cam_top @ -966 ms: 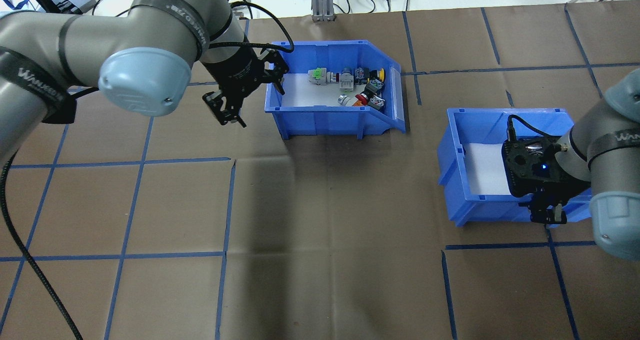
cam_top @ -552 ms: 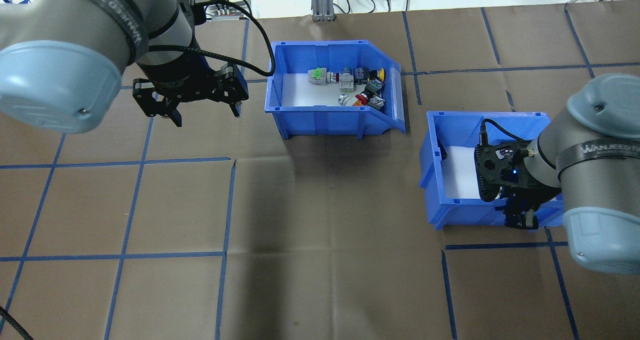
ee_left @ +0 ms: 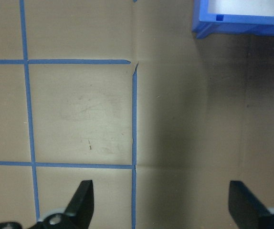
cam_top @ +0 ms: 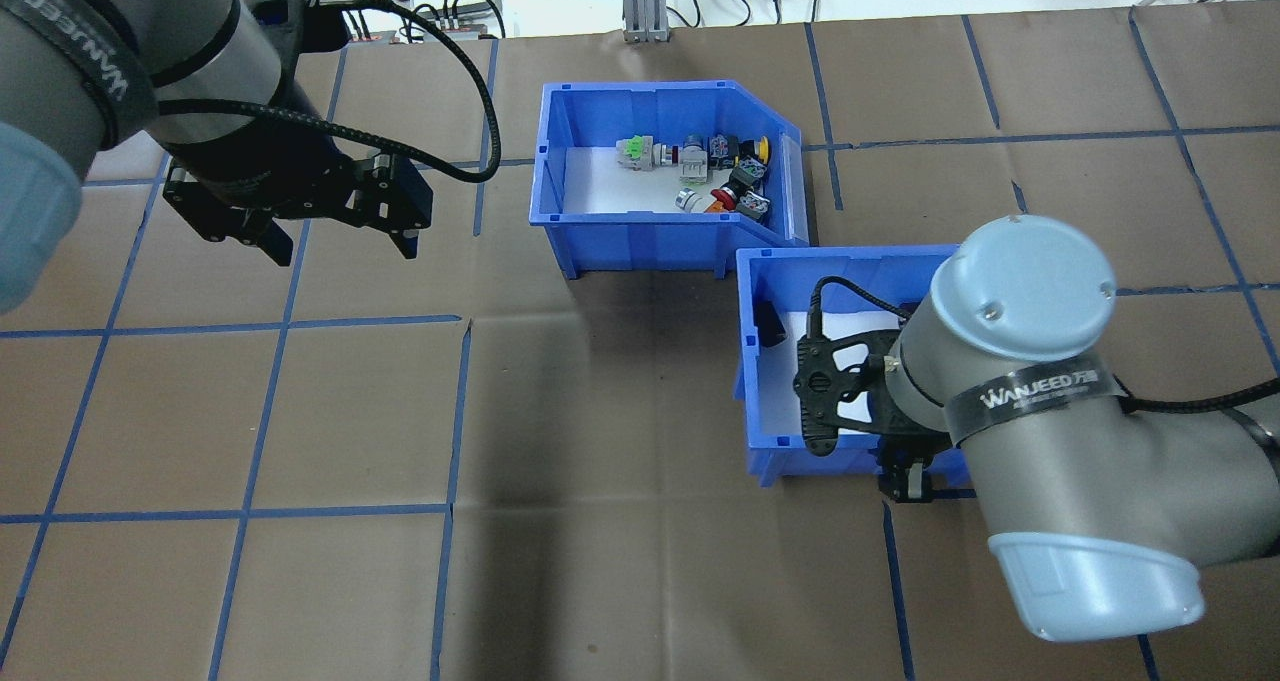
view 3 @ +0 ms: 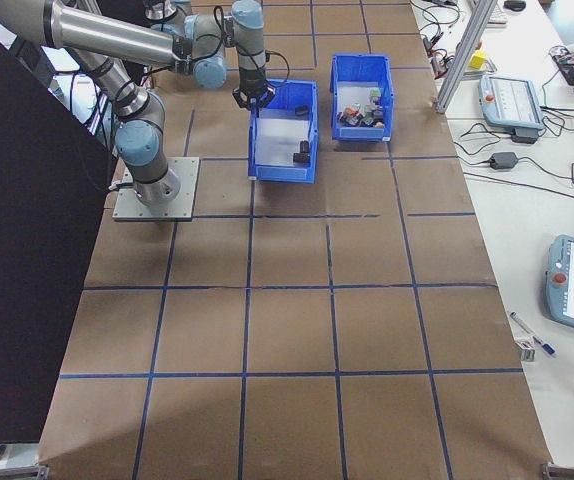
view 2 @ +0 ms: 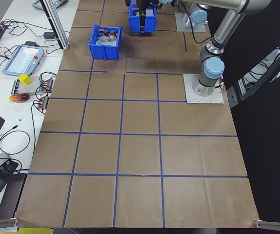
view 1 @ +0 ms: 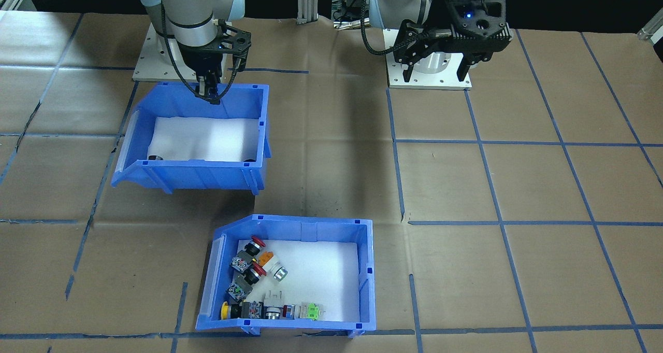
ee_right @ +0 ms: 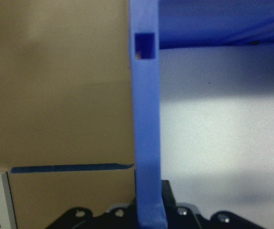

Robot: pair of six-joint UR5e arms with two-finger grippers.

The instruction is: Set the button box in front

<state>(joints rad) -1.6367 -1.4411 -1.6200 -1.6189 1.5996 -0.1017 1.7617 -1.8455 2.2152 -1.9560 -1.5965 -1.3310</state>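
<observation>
The button box (cam_top: 640, 226) sits flat on the brown table, a blue plastic bin with a white foam liner. In the overhead view it lies at the far middle, its sloped open front facing right. Push-button switches (cam_top: 715, 171) with green, yellow, red and orange caps cluster at that right end; the left of the liner is bare.
</observation>
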